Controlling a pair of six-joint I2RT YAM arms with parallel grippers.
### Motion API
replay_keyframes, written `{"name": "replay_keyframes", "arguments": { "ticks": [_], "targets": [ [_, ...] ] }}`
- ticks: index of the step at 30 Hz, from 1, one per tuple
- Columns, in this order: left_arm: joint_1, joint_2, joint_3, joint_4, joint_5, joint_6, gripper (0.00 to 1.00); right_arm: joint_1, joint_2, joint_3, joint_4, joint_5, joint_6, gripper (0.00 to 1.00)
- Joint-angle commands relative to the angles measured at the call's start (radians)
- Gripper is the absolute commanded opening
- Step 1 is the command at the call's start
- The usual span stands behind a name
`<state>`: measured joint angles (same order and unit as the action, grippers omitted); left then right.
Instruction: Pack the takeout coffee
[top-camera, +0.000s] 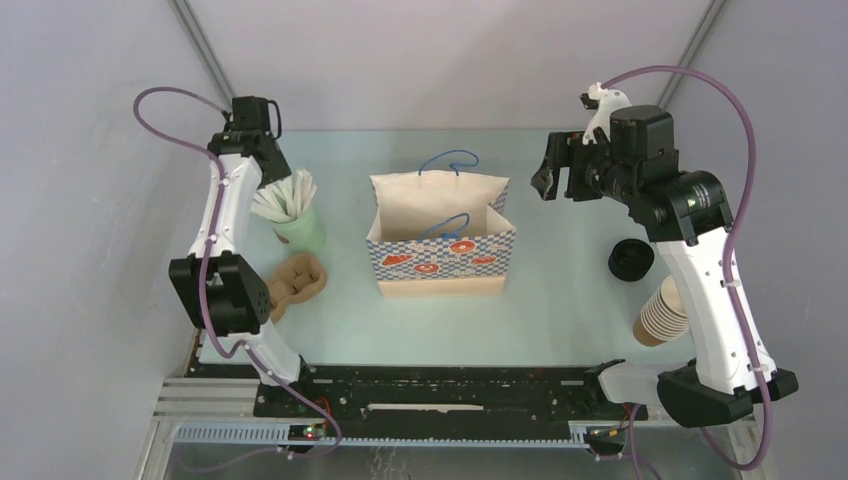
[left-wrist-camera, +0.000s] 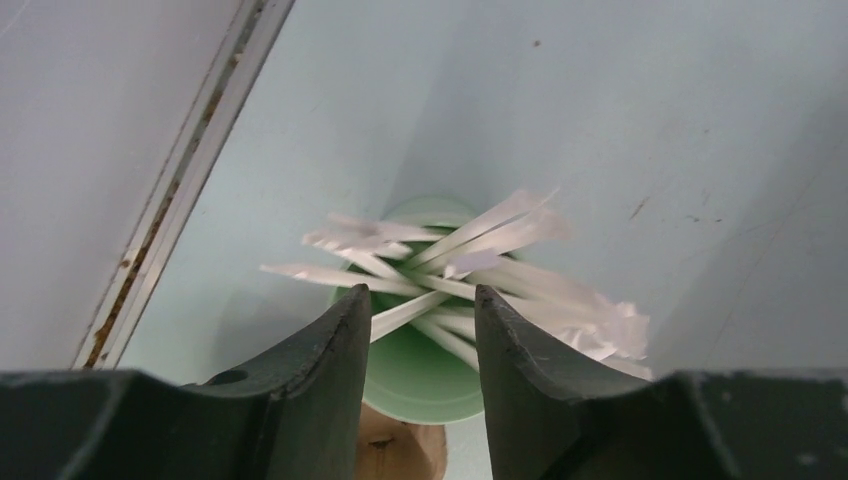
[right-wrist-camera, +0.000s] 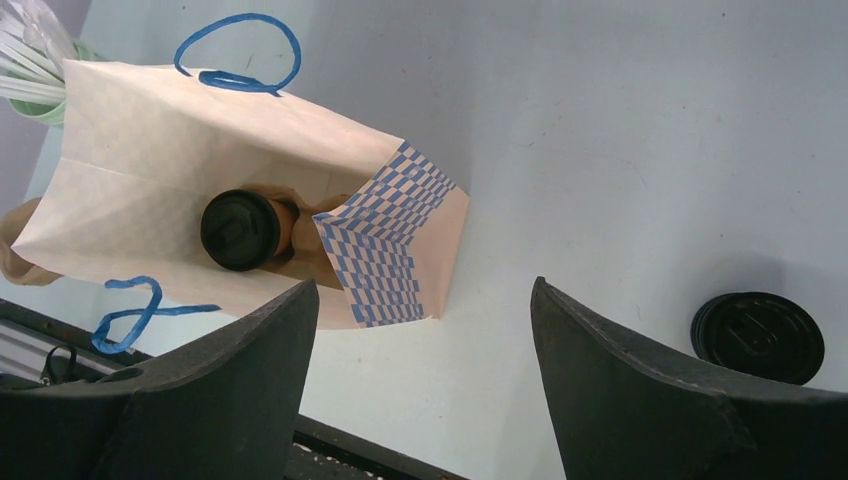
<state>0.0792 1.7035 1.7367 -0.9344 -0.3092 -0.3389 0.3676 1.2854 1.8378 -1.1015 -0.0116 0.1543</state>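
The takeout coffee (right-wrist-camera: 240, 230), a tan cup with a black lid, stands upright inside the checkered paper bag (right-wrist-camera: 392, 250); in the top view the bag (top-camera: 440, 262) hides it. My right gripper (right-wrist-camera: 424, 285) is open, high up to the right of the bag (top-camera: 543, 180), with nothing between its fingers. My left gripper (left-wrist-camera: 422, 295) hovers over a pale green cup of white sticks (left-wrist-camera: 430, 345), its jaws partly apart. The stick tops cross the gap between them; I cannot tell whether they touch.
A stack of black lids (top-camera: 631, 260) (right-wrist-camera: 757, 337) and a stack of lidless tan cups (top-camera: 662, 313) sit at the right. A brown pulp cup carrier (top-camera: 295, 283) lies in front of the green cup (top-camera: 297, 228). The bag's blue handles (right-wrist-camera: 238, 50) stick up.
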Motion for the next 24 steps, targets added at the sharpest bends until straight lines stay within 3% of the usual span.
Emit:
{"name": "replay_keyframes", "arguments": {
  "ticks": [1,15,24],
  "targets": [
    [0.005,0.008,0.079,0.059,0.072,0.015,0.49,-0.015,-0.068,-0.034,0.071,-0.012,-0.003,0.85],
    [0.006,0.087,0.112,0.084,0.053,0.023,0.45,-0.051,-0.123,-0.074,0.112,-0.017,0.006,0.85],
    [0.005,0.111,0.163,0.067,0.031,0.049,0.2,-0.056,-0.117,-0.078,0.129,-0.05,0.008,0.85]
  ]
}}
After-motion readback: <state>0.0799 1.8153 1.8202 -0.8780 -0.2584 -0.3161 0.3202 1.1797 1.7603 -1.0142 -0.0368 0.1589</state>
